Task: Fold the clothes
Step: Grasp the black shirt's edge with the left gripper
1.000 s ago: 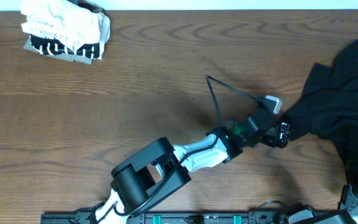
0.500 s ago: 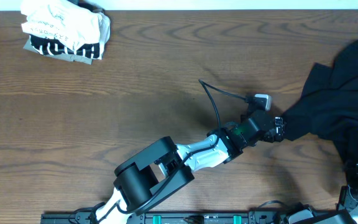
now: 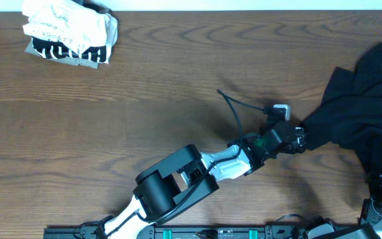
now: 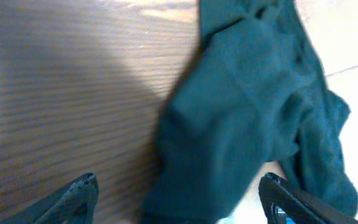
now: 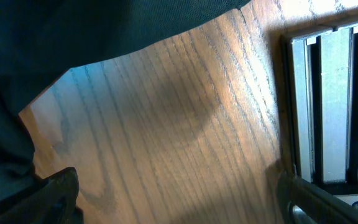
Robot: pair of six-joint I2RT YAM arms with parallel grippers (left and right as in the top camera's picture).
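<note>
Though crumpled, one black shirt (image 3: 363, 109)

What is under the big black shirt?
The large black soft-fabric shirt lies crumpled on the brown wooden table, whose wood shows around its edges. Whatever else might lie beneath is covered by the fabric, so that cannot be seen.

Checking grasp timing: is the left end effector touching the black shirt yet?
Cannot tell. In the left wrist view the open left end effector straddles the black shirt edge, but the fingertips are cropped; overhead neither contact nor gap is plain.
</note>
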